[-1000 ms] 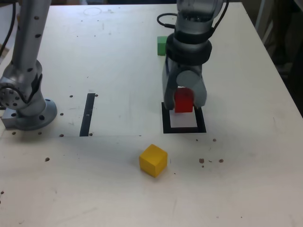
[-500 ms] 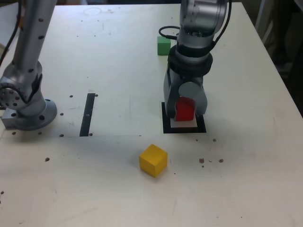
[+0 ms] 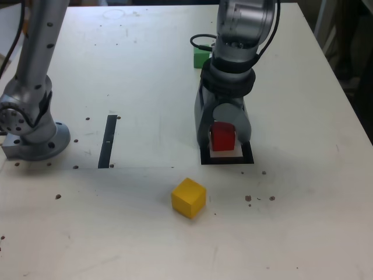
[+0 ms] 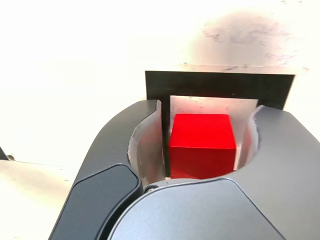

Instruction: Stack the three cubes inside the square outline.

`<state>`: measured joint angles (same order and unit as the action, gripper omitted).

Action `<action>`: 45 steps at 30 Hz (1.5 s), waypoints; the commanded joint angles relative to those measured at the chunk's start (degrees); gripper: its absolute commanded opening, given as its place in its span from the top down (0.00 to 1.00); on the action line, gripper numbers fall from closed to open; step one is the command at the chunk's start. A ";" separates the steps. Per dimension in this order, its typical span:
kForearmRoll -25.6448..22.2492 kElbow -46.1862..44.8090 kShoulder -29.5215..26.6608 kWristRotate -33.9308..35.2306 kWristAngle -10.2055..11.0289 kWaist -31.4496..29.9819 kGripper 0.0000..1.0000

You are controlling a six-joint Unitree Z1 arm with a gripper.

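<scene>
The red cube point(image 3: 222, 137) point(image 4: 202, 145) sits on the white centre of the square outline point(image 3: 227, 159) point(image 4: 220, 85). My gripper point(image 3: 224, 140) point(image 4: 202, 137) reaches down around it, one jaw on each side. In the wrist view a narrow gap shows between each jaw and the cube's faces, so the gripper is open and the cube is free. The yellow cube point(image 3: 188, 198) lies on the table in front of the outline, toward the exterior view's left. Behind my arm, the green cube point(image 3: 200, 56) is partly hidden by a cable.
A straight black strip point(image 3: 108, 141) is marked on the table at the exterior view's left. Further left stands the grey base and column of my own arm point(image 3: 32, 128). Small dark specks dot the white table point(image 3: 303, 233).
My gripper came down with the red cube into the square outline, and its jaws have parted slightly from the cube. The yellow and green cubes have not moved.
</scene>
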<state>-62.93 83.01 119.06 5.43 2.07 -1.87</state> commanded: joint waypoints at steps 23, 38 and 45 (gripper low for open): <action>-18.75 6.37 -10.48 -1.44 0.44 -14.36 0.01; -17.64 4.26 -10.09 -10.13 3.52 -29.24 0.01; -13.14 1.24 -5.61 -12.26 3.15 -30.50 0.03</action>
<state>-76.71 84.27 113.01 -6.66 5.44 -32.20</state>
